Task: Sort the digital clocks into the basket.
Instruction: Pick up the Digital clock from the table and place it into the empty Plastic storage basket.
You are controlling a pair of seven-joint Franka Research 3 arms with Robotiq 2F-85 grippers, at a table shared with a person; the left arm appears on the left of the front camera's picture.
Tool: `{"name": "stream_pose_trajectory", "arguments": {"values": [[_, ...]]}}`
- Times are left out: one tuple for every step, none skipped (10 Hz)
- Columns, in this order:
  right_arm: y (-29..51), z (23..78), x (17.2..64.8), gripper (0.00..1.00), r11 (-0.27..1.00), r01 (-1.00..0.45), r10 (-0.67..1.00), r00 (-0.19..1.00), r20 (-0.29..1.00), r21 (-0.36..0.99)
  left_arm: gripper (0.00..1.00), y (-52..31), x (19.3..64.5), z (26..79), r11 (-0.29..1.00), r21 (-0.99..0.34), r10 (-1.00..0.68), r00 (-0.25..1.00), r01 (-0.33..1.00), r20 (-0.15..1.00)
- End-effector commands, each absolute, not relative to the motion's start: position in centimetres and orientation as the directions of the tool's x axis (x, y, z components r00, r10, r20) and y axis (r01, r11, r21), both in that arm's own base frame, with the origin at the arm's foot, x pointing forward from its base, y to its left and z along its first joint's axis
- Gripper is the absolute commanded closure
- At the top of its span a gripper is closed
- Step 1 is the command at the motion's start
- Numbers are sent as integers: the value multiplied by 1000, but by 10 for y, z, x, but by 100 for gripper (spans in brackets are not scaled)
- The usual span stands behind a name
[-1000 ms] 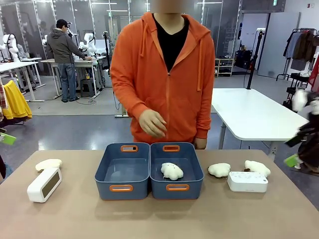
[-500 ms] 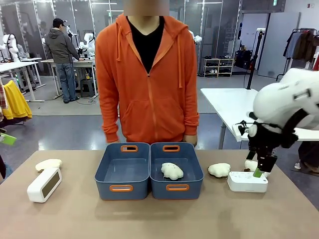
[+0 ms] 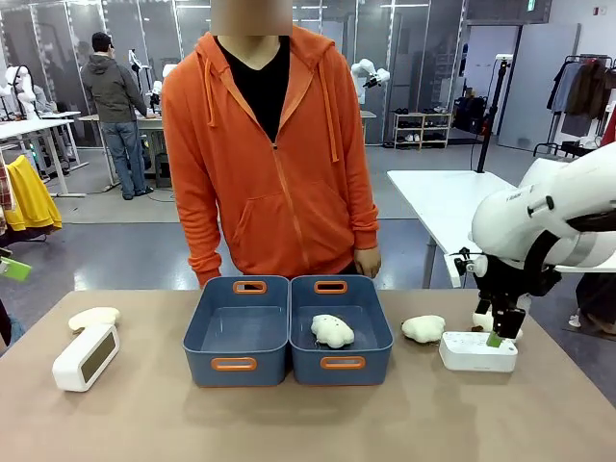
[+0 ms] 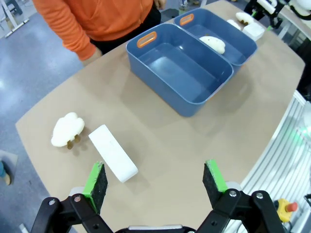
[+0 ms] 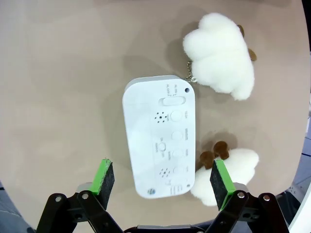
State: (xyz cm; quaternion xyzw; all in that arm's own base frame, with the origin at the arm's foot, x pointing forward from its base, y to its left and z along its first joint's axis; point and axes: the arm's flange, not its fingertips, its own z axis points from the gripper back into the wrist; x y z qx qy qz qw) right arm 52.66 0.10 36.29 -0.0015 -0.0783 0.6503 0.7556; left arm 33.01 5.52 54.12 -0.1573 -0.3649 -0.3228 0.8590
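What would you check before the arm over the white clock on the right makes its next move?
1. Jaws of right gripper open: ok.
2. Lined up over white rounded plastic clock, buttons up: ok.
3. Room for pads: cream plush toy close beside one pad: not ok.
4. Empty blue rectangular plastic tub ready, robot's left one: ok.
5. The person's hand outside both tubs: ok.
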Motion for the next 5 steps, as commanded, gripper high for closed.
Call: {"name": "stream_pose_trajectory", "arguments": {"values": [[4, 342, 540, 0, 96, -990, 986, 80, 147, -107, 0, 55, 331, 541, 730, -38, -444, 516, 682, 733], [6, 334, 542, 0, 86, -991, 987, 71, 141, -102, 0, 55, 331, 541, 730, -38, -444, 516, 682, 733], [8, 328, 541, 0, 75, -994, 990, 66, 124, -74, 0, 55, 331, 541, 730, -38, -444, 516, 682, 733], [9, 322, 543, 0, 73, -996, 991, 66, 112, -57, 0, 55, 331, 541, 730, -38, -444, 516, 682, 733], [11, 316, 543, 0, 69, -997, 994, 64, 94, -47, 0, 55, 331, 541, 730, -38, -444, 516, 682, 733]]}}
